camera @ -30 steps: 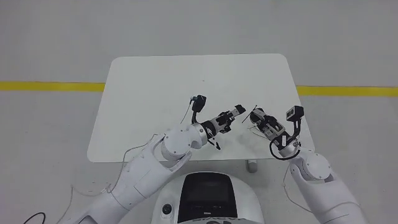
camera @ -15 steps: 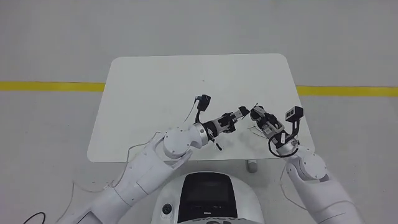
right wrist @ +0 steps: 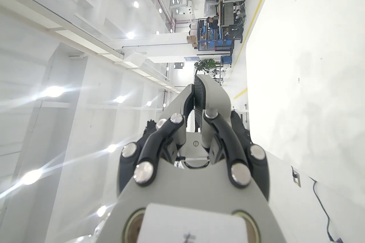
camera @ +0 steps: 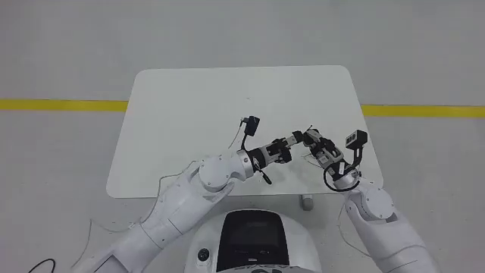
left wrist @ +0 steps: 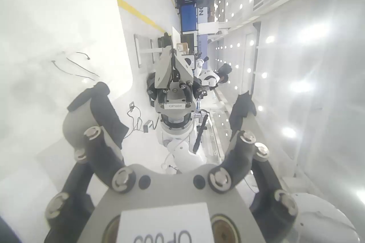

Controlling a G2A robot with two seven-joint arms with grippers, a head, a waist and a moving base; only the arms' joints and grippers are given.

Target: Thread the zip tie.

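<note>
It seems the aligning step: the right claw (right wrist: pixel 196 90) pinches the zip tie (camera: pixel 308 130), and the left claw (left wrist: pixel 171 97), wide open and empty, must close on its end.

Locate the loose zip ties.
In the left wrist view the loose zip ties lie on the table near its edge, beyond the open left gripper, apart from the right gripper.

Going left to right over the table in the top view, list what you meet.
Left arm's wrist camera → left gripper → right gripper → right arm's wrist camera.
</note>
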